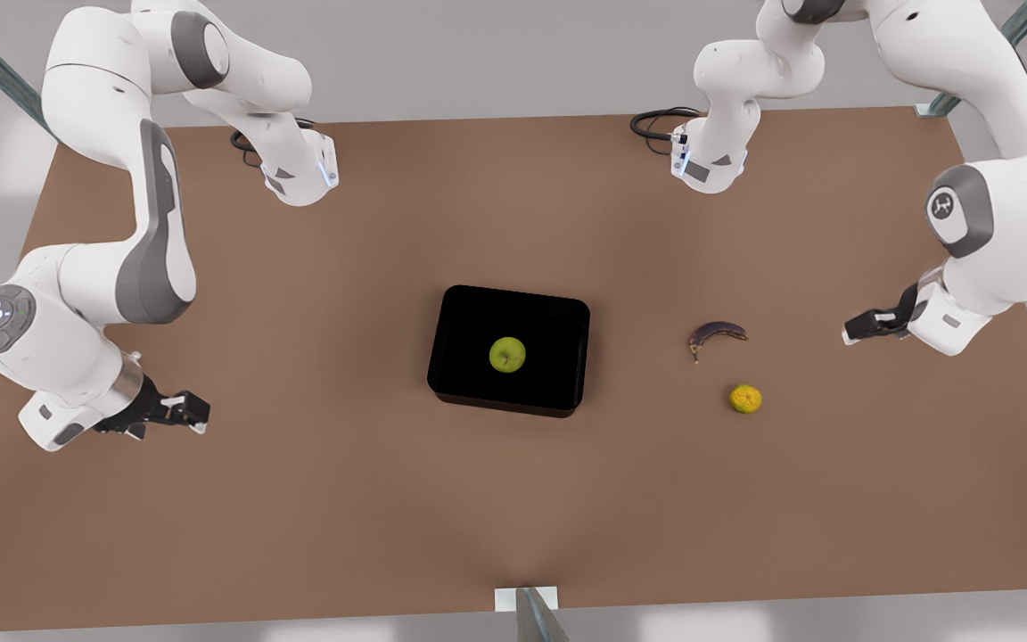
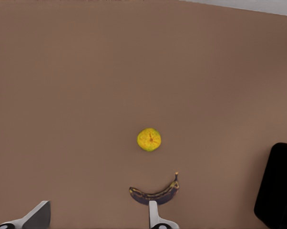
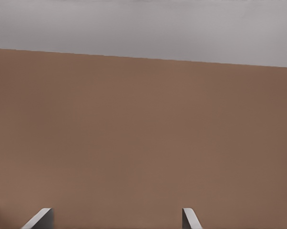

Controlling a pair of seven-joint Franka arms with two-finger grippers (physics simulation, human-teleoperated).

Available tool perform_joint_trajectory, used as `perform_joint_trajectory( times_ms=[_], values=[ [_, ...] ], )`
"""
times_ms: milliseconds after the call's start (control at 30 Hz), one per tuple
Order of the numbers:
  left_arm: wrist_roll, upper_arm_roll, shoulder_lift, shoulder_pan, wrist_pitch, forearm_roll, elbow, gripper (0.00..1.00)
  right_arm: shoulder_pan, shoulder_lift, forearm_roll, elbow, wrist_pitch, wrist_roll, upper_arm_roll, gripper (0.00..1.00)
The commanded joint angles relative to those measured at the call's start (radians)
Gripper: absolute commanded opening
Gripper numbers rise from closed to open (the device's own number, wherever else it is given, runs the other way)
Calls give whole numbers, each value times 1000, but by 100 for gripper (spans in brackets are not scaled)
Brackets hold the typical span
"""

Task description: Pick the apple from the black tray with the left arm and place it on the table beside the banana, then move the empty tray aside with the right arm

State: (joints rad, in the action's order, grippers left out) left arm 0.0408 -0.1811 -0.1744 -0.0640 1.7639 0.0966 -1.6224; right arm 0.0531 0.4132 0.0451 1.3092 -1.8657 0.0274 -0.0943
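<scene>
Nothing done yet: round, dimpled apple [image 1: 507, 354] sat mid-frame in glossy black tray [image 1: 510, 303] on matte brown table [image 1: 299, 499]. Left gripper [image 1: 859, 326], fingers spread and empty, waited right of curved dark banana [image 1: 717, 334]; right gripper [image 1: 184, 411], likewise spread, idled lower left

No legible text or labels

The left end effector [image 1: 854, 332] hangs at the front view's right, fingers [image 2: 38, 215] spread apart, empty. The right end effector [image 1: 197, 410] hangs low at the front view's left, likewise spread.
</scene>
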Motion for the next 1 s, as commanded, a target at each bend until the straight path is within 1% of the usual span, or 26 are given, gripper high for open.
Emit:
perform_joint_trajectory(
  times_ms=[0, 33, 100, 133, 200, 300, 367, 433, 467, 633, 700, 833, 900, 933, 967],
  values=[
    [94, 0, 3, 0, 58, -3, -1, 100, -6, -1, 1, -1, -18, 20, -1, 100],
    [96, 22, 3, -5, 57, -9, 10, 100, -6, -1, 1, -1, -18, 20, -1, 100],
    [74, 25, -2, -126, 65, -25, 29, 100, -6, -1, 2, -1, -18, 20, -2, 100],
    [-183, 38, -7, -293, 75, -60, 29, 100, -6, -1, 2, -1, -18, 20, -2, 100],
    [-501, 40, -16, -487, 86, -100, 29, 100, -6, -1, 2, -2, -18, 20, -1, 100],
    [-762, 42, -73, -632, 85, -98, 21, 100, -6, -1, 2, -2, -18, 19, -1, 100],
    [-887, 42, -118, -686, 113, -94, 16, 100, -6, 1, 2, -2, -18, 19, -1, 100],
    [-992, 42, -180, -727, 235, -83, 19, 100, -6, -1, 4, -2, -18, 19, -2, 100],
    [-1006, 42, -220, -735, 253, -83, 41, 100, -6, 1, 6, -2, -18, 17, -2, 100],
    [-1088, 42, -477, -763, 272, -86, 349, 100, -6, -1, 7, -2, -17, 17, -2, 100],
    [-1114, 40, -531, -780, 308, -89, 401, 100, -6, -1, 7, -2, -17, 17, -2, 100],
    [-1170, 37, -576, -813, 390, -98, 400, 100, -6, -1, 7, -2, -17, 17, -2, 100],
    [-1190, 38, -600, -862, 396, -164, 385, 100, -6, 1, 7, -2, -17, 17, -2, 100],
    [-1205, 38, -608, -873, 405, -157, 366, 100, -6, 1, 7, -2, -17, 17, -2, 100],
    [-1249, 37, -588, -895, 527, -163, 248, 100, -6, 1, 7, -2, -17, 17, -2, 100]
  ],
)
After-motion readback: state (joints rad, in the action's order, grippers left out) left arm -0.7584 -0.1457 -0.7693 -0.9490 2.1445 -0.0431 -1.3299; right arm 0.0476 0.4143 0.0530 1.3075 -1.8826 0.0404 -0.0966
